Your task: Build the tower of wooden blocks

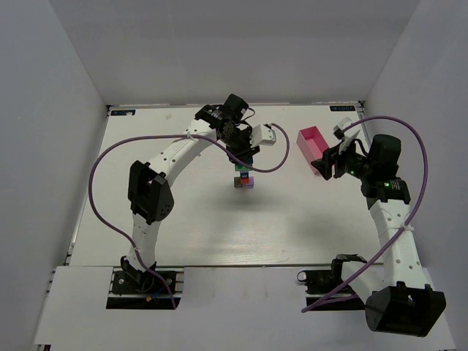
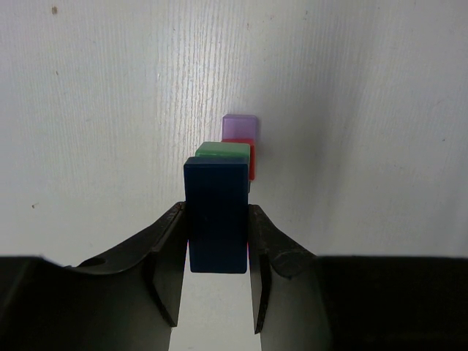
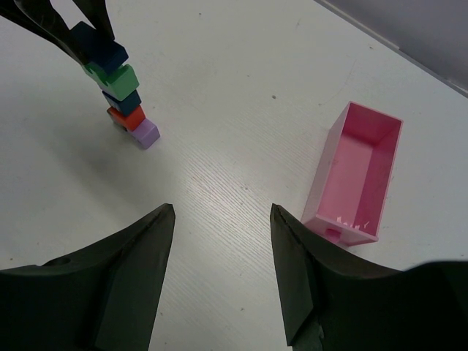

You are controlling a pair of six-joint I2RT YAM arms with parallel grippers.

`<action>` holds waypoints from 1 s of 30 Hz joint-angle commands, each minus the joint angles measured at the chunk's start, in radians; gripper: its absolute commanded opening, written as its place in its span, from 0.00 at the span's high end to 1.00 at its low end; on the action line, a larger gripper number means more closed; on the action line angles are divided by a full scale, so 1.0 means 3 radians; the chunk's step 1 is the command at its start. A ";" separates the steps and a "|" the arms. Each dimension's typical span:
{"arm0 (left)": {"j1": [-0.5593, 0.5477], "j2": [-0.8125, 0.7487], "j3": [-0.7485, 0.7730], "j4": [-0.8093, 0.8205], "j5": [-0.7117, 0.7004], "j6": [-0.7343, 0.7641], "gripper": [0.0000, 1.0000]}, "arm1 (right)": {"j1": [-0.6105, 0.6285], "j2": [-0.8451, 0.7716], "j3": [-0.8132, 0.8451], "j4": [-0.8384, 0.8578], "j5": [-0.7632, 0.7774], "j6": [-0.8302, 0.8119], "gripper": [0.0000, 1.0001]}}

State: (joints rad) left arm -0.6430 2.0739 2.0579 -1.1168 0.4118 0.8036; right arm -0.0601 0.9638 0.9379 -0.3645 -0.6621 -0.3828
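On tabletop (image 1: 219,227), tray (image 3: 355,172) near far right corner. Right end effector (image 3: 221,210) open, empty, near it. Left end effector (image 2: 217,241) clamped on blue block (image 2: 216,205) atop tower (image 3: 126,110), mid-width toward far edge. Placing step, seemingly; next calls for gentle release, straight lift, no nudging.

A pink tray (image 1: 313,140) is lying on the white table (image 1: 197,227), near the far right corner. It is sitting a bit crooked to the table's edges, with its open side facing up. One of its short walls is showing a small hole (image 3: 333,232). The table top is showing thin lines like wood and a few tiny dark dots (image 2: 54,10). A small sticker (image 1: 123,112) is sitting at the far left corner and another sticker (image 1: 344,108) at the far right corner. Grey walls (image 1: 234,51) are standing along the far, left and right edges.
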 commanded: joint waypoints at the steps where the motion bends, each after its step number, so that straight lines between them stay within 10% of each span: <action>1: 0.0021 -0.0128 0.0079 0.0041 0.0090 0.0021 0.84 | -0.0030 -0.0012 -0.0007 0.0034 -0.0079 -0.0033 0.39; 30: 0.0021 -0.0128 -0.0044 0.0072 0.0090 -0.0009 0.80 | -0.0055 -0.0022 -0.0007 0.0024 -0.0109 -0.0038 0.38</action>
State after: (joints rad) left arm -0.6430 2.0739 2.0518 -1.1046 0.4118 0.8028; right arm -0.0677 0.9638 0.9375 -0.3645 -0.6701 -0.3866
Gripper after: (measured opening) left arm 0.447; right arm 0.624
